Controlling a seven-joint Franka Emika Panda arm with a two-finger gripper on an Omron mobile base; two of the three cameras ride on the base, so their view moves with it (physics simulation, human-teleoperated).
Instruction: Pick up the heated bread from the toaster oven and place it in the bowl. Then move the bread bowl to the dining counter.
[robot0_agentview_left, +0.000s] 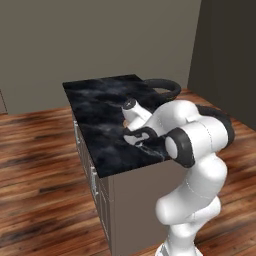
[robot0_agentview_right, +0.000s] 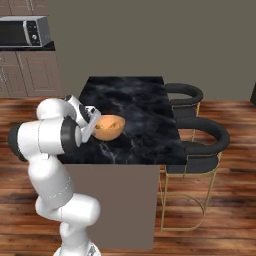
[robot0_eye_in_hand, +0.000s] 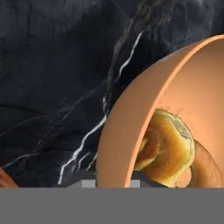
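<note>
The orange-tan bowl (robot0_agentview_right: 110, 128) is at the near left part of the black marble dining counter (robot0_agentview_right: 142, 100), tipped a little. In the hand view its rim (robot0_eye_in_hand: 127, 118) runs up between my two fingertips, which press on either side of the wall. The golden heated bread (robot0_eye_in_hand: 168, 148) lies inside the bowl. My gripper (robot0_agentview_right: 95, 125) is shut on the bowl's rim at its left side. From the left base view my arm hides most of the bowl; a sliver of the bowl (robot0_agentview_left: 126, 121) shows on the dining counter (robot0_agentview_left: 100, 100).
Two dark stools (robot0_agentview_right: 186, 93) (robot0_agentview_right: 206, 136) stand along the counter's right side. A silver boxy appliance (robot0_agentview_right: 22, 32) with a dark door and knobs sits on a far counter at the back left; I cannot tell whether it is the toaster oven. Wooden floor surrounds the island.
</note>
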